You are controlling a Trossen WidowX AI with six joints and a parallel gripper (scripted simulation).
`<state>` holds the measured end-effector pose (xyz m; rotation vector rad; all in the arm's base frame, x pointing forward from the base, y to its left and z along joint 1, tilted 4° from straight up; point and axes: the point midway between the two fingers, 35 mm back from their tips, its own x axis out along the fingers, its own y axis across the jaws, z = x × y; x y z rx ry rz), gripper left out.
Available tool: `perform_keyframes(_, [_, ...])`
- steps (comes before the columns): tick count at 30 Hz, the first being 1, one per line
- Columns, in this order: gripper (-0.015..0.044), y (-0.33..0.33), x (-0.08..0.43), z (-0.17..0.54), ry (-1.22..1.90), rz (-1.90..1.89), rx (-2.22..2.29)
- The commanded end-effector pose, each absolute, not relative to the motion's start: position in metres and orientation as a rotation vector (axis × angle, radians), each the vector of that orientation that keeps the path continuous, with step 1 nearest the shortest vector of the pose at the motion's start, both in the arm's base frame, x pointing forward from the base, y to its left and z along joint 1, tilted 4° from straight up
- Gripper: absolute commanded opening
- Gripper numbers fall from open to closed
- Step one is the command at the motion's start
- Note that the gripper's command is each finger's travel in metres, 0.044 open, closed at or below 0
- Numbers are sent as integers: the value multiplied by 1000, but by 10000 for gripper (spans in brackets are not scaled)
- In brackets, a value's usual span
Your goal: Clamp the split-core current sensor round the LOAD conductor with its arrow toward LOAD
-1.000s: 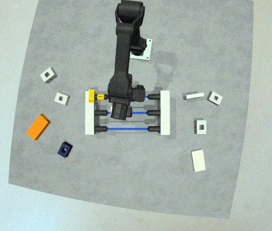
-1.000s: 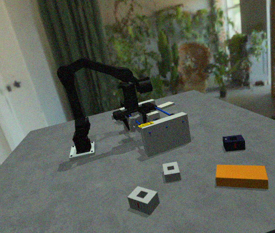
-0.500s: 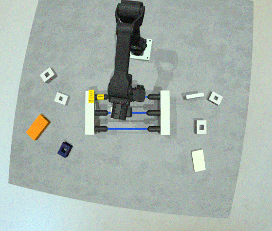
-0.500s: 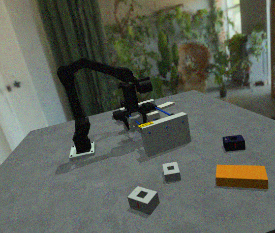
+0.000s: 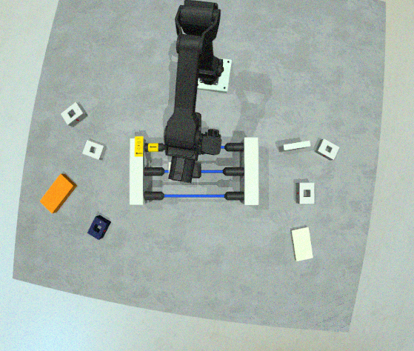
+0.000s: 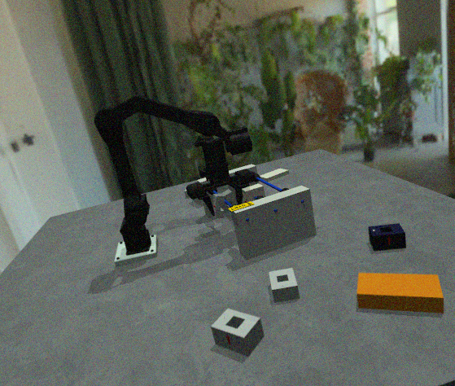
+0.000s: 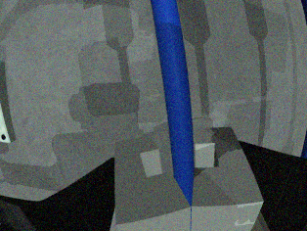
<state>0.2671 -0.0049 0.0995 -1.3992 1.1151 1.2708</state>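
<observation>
Currently my gripper (image 5: 189, 146) (image 6: 225, 208) (image 7: 177, 156) is clenched on the pale split-core sensor (image 6: 221, 203) (image 7: 147, 186), one black finger to each side of it. The sensor sits at the LOAD conductor (image 5: 222, 146) (image 6: 228, 203) (image 7: 168, 73) — the blue line runs down into its middle in my wrist view — between the two white end boards (image 5: 136, 177) (image 5: 251, 169) (image 6: 275, 224). I cannot make out the sensor's arrow, nor whether the latch has caught. The yellow LOAD label (image 5: 138, 146) (image 6: 241, 206) lies on top of one board, at the conductor's end. Well apart from my fingers, an orange block (image 5: 58, 193) (image 6: 400, 291) lies near a navy block (image 5: 94, 232) (image 6: 387, 242) on the grey table (image 5: 199, 264) (image 6: 156, 315).
</observation>
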Motion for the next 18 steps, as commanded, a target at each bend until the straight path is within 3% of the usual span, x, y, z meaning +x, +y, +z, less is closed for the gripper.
perform_keyframes(1, [0, -5, 267, 100, 1115, 1270, -1399])
perform_keyframes(18, [0, -4, 267, 109, 1111, 1266, -1405])
